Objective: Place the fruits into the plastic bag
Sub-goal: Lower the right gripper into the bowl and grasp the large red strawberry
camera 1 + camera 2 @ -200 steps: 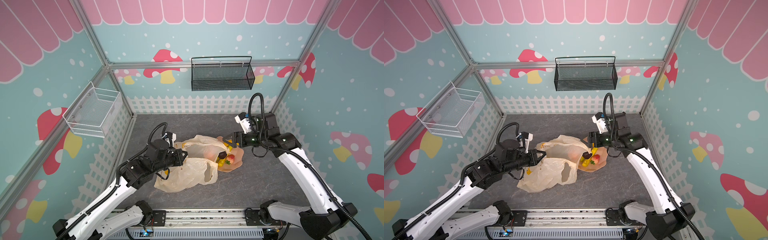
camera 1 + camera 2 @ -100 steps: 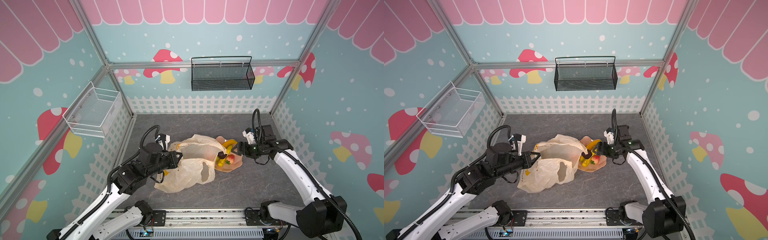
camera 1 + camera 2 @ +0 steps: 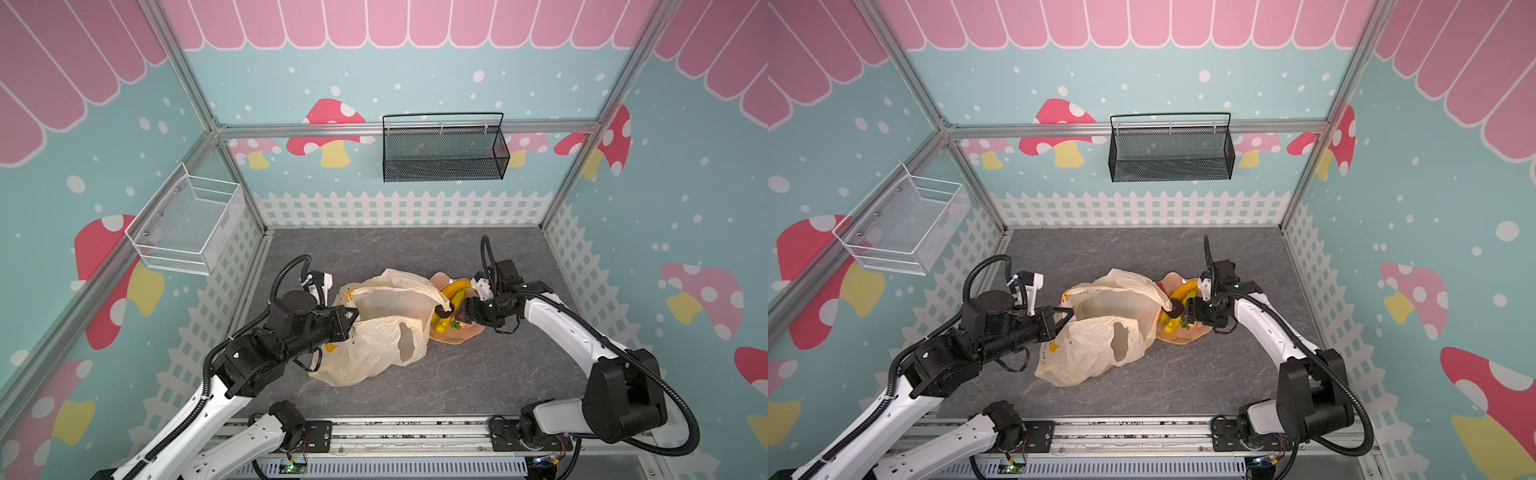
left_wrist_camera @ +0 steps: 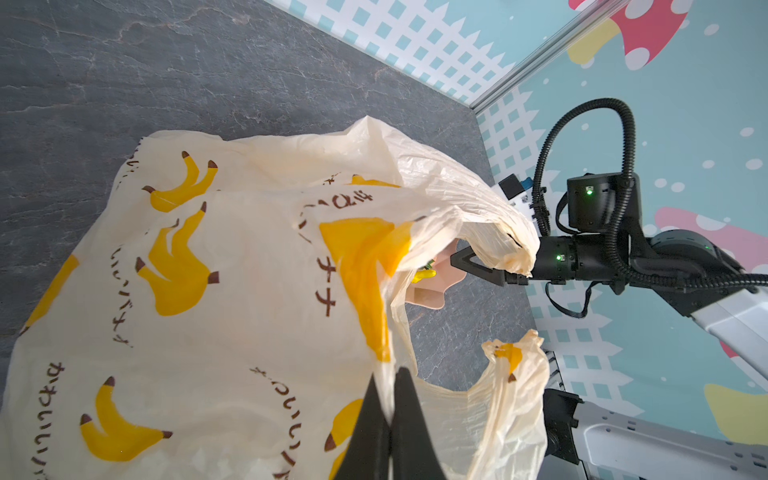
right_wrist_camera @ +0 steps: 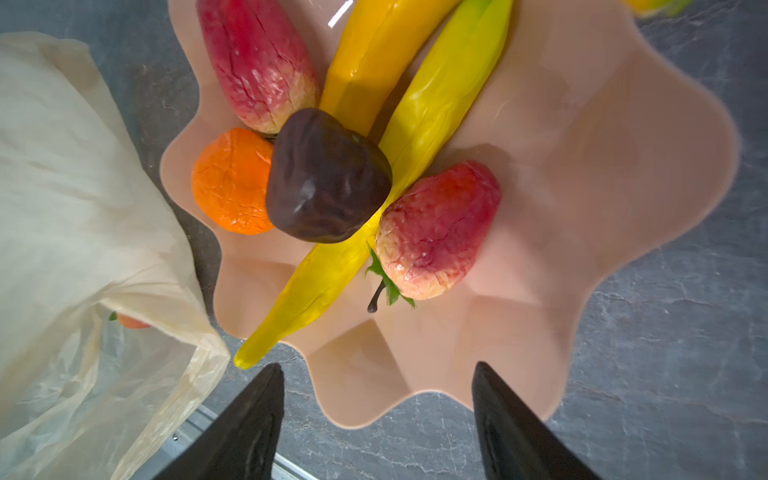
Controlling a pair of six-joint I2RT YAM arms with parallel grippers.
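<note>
The cream plastic bag with banana prints lies mid-table, its mouth held up. My left gripper is shut on the bag's rim. To the bag's right, the pink wavy plate carries the fruits: two bananas, two strawberries, an orange and a dark brown piece on top. My right gripper hangs open and empty, low over the plate's edge. A handle loop of the bag drapes next to the plate.
A black wire basket hangs on the back wall and a white wire basket on the left wall. Picket-fence walls enclose the grey table. A small reddish piece shows under the bag's edge.
My right gripper has come down from high above the plate to just over it, its jaws narrowing slightly. My left gripper has drawn the bag's rim a little to the left.
</note>
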